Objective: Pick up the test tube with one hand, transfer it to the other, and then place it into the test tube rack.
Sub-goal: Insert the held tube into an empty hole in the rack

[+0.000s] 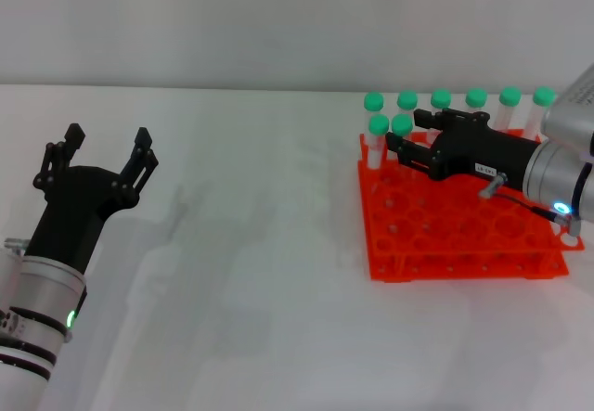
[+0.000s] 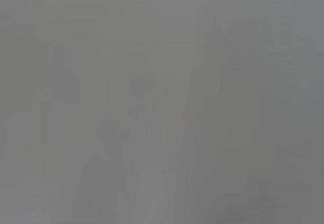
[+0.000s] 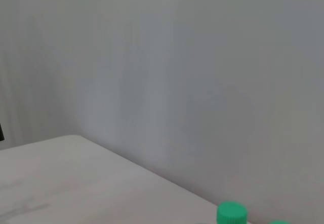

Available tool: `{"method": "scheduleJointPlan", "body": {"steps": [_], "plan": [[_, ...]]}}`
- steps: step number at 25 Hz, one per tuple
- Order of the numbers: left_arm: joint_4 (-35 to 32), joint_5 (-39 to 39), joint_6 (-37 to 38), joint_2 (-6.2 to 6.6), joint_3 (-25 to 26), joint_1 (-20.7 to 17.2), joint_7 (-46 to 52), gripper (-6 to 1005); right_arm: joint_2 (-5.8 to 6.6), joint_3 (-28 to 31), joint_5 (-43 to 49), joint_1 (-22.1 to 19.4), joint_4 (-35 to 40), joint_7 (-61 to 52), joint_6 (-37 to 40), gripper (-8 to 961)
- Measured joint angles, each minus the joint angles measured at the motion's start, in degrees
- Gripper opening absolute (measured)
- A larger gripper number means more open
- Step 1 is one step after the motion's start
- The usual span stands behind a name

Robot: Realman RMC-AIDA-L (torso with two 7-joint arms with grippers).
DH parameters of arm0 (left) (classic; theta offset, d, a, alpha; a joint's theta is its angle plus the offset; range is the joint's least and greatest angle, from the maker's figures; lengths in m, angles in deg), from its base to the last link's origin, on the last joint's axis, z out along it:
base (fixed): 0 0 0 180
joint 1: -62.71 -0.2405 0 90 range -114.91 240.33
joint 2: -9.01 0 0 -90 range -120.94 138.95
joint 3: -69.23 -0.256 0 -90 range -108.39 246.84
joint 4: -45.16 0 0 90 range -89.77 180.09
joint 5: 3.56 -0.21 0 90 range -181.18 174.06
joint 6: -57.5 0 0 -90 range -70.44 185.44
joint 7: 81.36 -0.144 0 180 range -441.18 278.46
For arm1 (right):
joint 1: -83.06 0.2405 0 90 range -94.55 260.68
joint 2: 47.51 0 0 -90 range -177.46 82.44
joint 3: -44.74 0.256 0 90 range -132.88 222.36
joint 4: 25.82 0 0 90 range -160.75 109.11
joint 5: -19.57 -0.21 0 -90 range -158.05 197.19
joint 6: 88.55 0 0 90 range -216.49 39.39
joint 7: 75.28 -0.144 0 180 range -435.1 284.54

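Your right gripper [image 1: 401, 148] reaches over the test tube rack [image 1: 464, 258] from the right side, lying nearly level, its fingertips arriving at the rack's far-left corner where two green-capped tubes stand close together. One of them, the test tube [image 1: 402, 128] nearest the fingers, sits right at the tips, cap up and shaft down in a hole, so it reads as already seated in the rack. The fingers are parted around it; the black fingers overlap the tube and the orange grid behind them. Judging from that pose, you are either at the end of the placing step or just about to let go, and the low, level approach makes sense because it lets the tube drop straight into a hole without knocking its neighbour [image 1: 378, 128]. A row of further green-capped tubes [image 1: 476, 98] stands along the rack's far edge, just behind your wrist, so mind them on any withdrawal. Your left gripper [image 1: 102, 165] is well apart on the left of the white table [image 1: 260, 244], fingers spread wide and holding nothing, pointed toward the far side. The right wrist view catches only two green caps [image 3: 232, 214] and the wall; the left wrist view shows nothing usable.
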Motion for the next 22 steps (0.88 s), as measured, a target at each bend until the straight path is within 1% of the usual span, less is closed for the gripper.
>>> {"method": "scheduleJointPlan", "body": {"steps": [8, 10, 16, 19, 22], "plan": [[0.16, -0.03, 0.01, 0.12, 0.0, 0.07, 0.01, 874, 0.0, 0.04, -1.29, -1.54, 0.68, -0.27, 0.69, 546], [0.19, -0.08, 0.01, 0.19, 0.0, 0.2, 0.01, 875, 0.0, 0.09, -1.69, -1.93, 0.71, -0.28, 0.69, 777], [0.63, -0.19, 0.01, 0.27, 0.0, 0.47, 0.01, 876, 0.12, 0.12, -3.69, -3.77, 1.5, -0.31, 1.8, 880], [0.8, -0.13, 0.01, 0.25, 0.05, 0.51, 0.01, 876, 0.17, 0.27, -4.2, -6.44, 3.11, -0.05, 4.72, 880], [0.85, -0.05, 0.01, 0.23, 0.3, 0.56, 0.01, 877, 0.18, 0.38, -7.29, -10.21, 4.73, 1.74, 7.6, 880]]}}
